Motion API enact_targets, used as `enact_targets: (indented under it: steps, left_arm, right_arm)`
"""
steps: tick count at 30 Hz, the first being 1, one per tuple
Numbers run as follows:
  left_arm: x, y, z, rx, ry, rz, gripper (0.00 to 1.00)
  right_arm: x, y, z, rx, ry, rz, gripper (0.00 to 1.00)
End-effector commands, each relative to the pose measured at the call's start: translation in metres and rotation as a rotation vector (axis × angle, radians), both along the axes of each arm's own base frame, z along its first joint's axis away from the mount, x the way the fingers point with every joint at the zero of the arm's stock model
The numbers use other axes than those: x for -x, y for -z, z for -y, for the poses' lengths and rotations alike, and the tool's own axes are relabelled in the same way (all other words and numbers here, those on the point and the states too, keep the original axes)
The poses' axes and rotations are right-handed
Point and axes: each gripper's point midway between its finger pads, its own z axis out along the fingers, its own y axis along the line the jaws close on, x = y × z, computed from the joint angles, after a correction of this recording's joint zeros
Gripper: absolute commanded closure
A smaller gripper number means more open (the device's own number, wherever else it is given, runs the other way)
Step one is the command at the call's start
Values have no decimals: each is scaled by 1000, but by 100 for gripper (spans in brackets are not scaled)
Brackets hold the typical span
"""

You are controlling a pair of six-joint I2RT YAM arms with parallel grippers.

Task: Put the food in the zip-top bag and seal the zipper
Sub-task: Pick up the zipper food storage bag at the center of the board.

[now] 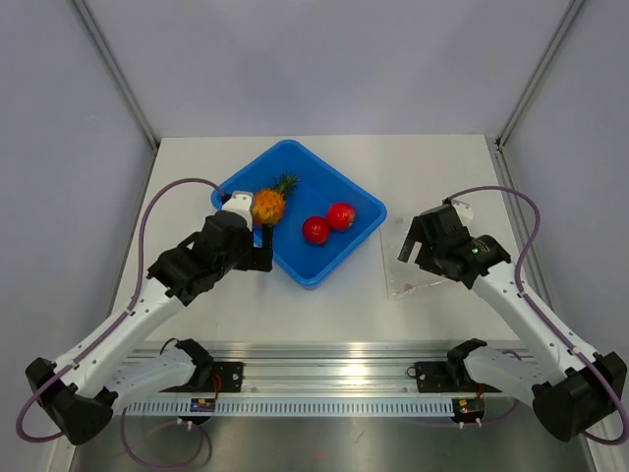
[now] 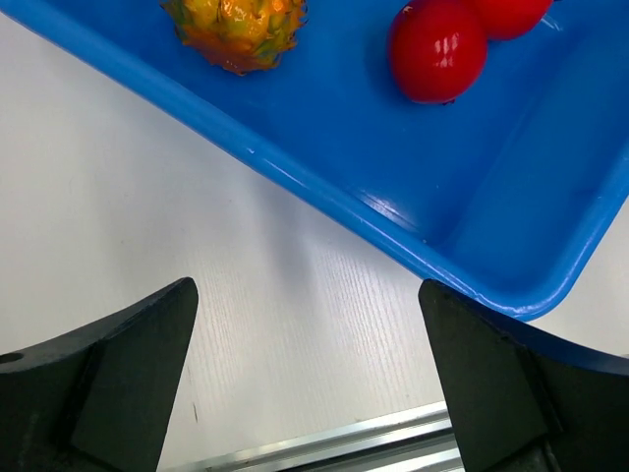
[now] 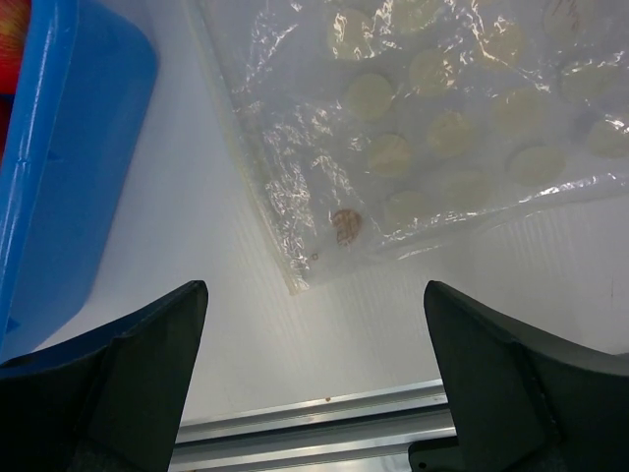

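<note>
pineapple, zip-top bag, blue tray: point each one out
toy pineapple (image 1: pixel 267 206), top external view, on its orange body
zip-top bag (image 3: pixel 432 123), right wrist view, on the crinkled clear middle
blue tray (image 2: pixel 295 175), left wrist view, on its near rim

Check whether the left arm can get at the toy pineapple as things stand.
Likely yes: the open left end effector hangs by the rim of the blue tray, the uncovered pineapple just beyond.

Left tool (image 2: pixel 309 334), right tool (image 3: pixel 314 334); jaws spread wide, empty
</note>
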Motion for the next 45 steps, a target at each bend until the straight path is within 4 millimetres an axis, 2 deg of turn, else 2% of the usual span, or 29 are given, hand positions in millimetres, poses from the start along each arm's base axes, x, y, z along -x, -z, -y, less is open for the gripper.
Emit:
enact_targets:
  steps: [1,5,10,13,17,22,26,31,35,38,42,45]
  left_arm:
    - [-5,-25,6,52,3,42,1]
    - [-11,-23,1,22,-36,41,1]
    - [-13,-20,-1,3,-71,21,1]
    - [-16,-26,-7,-11,-96,45,1]
    - [-15,-33,-12,-8,-109,57,1]
    - [-15,-40,-15,10,-124,71,1]
    - [-16,-39,-25,-25,-149,73,1]
    - [-13,-39,-32,-33,-158,78,1]
    - [-9,-35,-19,27,-99,73,1]
    - [-10,-33,-13,54,-88,70,1]
    - [-13,-32,-9,56,-71,71,1]
    - [-12,-33,-2,70,-41,61,1]
  right_arm:
    - [-10,-1,-6,5,-31,22,0]
    - [-15,0,-8,9,-47,29,1]
    - [-21,14,-21,-2,-93,-30,1]
    - [-24,23,-29,-7,-117,-54,1]
    - [-23,31,-44,-4,-166,-66,8]
    - [-22,57,-52,64,-177,-118,24]
    - [-25,86,-56,92,-186,-181,27]
    - [-37,102,-56,137,-192,-185,28]
    - [-43,112,-59,181,-255,-180,31]
    - [-46,116,-51,283,-256,-181,34]
    - [-50,120,-58,282,-267,-172,40]
    - [-50,125,-55,298,-241,-184,47]
